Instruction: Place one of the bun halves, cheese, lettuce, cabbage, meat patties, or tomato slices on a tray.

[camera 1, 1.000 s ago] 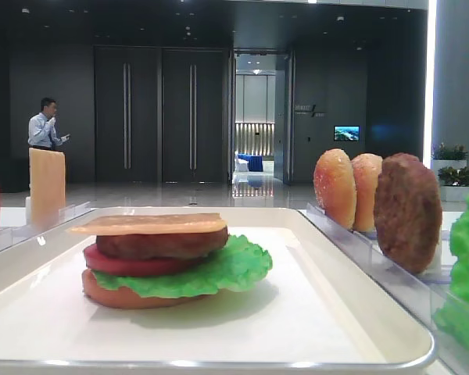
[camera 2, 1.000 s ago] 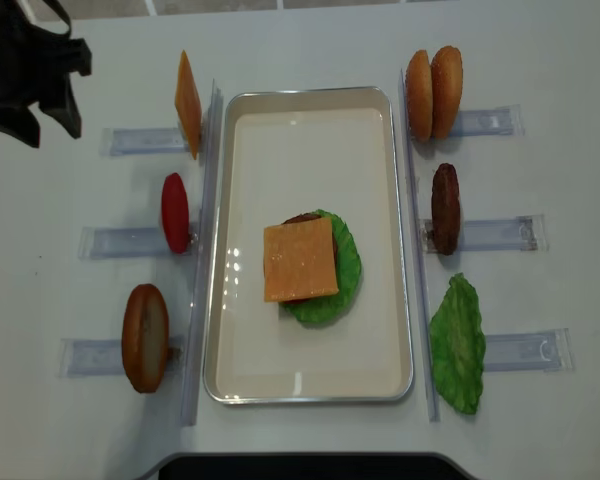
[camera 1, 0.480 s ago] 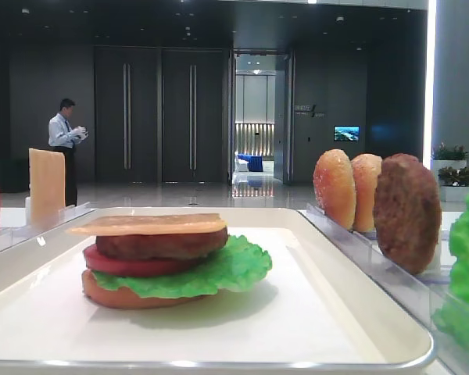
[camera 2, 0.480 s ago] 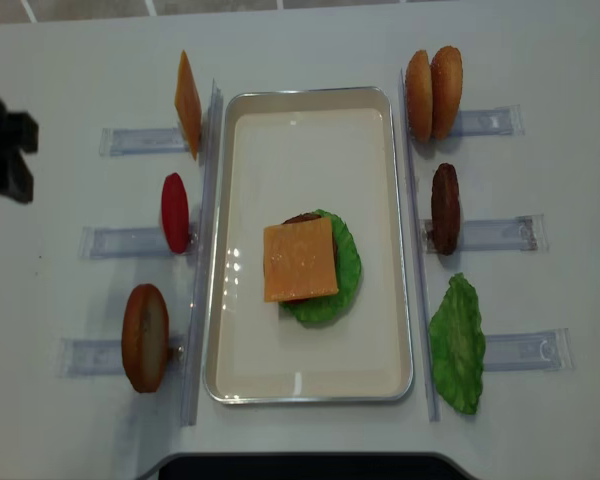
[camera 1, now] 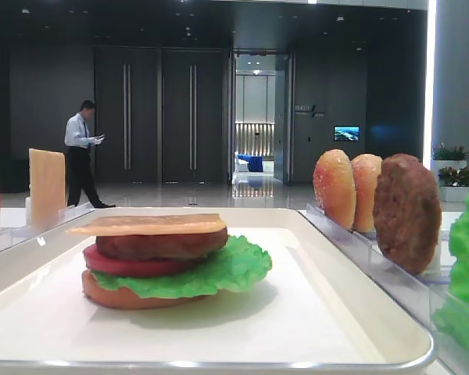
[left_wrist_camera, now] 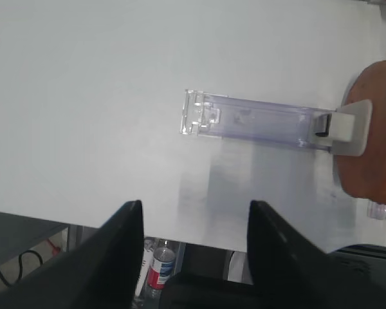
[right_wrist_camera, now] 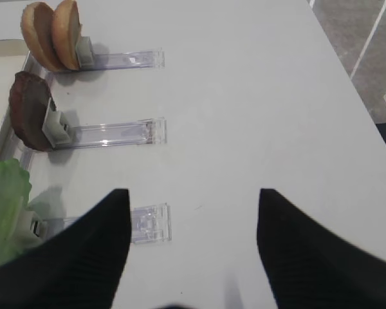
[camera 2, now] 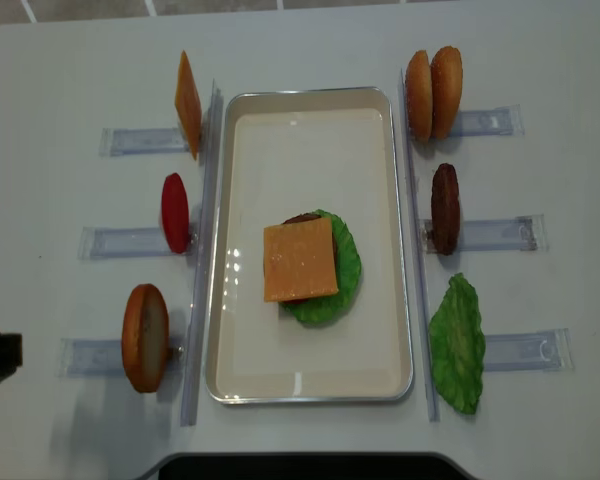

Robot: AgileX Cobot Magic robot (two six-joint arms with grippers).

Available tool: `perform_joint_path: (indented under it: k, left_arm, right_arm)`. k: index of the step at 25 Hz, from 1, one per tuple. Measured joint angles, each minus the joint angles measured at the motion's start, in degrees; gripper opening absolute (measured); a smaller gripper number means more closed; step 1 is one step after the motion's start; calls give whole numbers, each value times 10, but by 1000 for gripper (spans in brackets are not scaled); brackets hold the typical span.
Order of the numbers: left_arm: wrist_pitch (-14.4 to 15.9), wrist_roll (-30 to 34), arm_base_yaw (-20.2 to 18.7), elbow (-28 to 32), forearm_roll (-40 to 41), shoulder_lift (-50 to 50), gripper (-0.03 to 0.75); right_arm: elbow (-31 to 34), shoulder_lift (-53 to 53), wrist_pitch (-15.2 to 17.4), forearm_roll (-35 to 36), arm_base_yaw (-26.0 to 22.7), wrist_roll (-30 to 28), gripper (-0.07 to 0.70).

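So the stack in the middle of the tray (camera 2: 310,385) already runs bun, lettuce, tomato, patty, with the cheese (camera 2: 300,260) slice lying flat on top, so my guess is a bun half goes on next. The nearest candidate is the bun half (camera 2: 145,337) standing on edge in its clear holder rack (camera 2: 95,356) at the lower left of the overhead view, just outside the tray rim. The left end effector (left_wrist_camera: 193,219) is spread wide with nothing in it, hovering near that rack's free end over the bench (camera 2: 70,200), with the bun at the right edge of its view. The right end effector (right_wrist_camera: 193,212) is likewise spread and empty, over bare table beyond the lettuce rack's free end. These look like light, rigid plastic props, probably a bit slick, so I'd pinch the bun across its flat and domed faces near the top edge, well clear of the rack's clip.
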Motion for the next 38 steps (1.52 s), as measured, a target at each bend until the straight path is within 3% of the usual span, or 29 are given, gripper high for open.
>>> perform_joint_path:
  k: [4, 12, 15, 21, 38]
  left_arm:
    - [-22, 4, 0, 64, -1, -65, 401]
    - [-29, 53, 0, 66, -33, -182, 401]
    - [-28, 89, 0, 66, -58, -255, 401]
    - [-25, 100, 0, 66, -62, -401, 400]
    - [-25, 101, 0, 69, -62, -404, 400]
  right_arm:
    - [0, 0, 0, 0, 0, 0, 413]
    - [0, 0, 0, 0, 0, 0, 413]
    - [0, 0, 0, 0, 0, 0, 413]
    - [0, 0, 0, 0, 0, 0, 413]
    - [0, 0, 0, 0, 0, 0, 413]
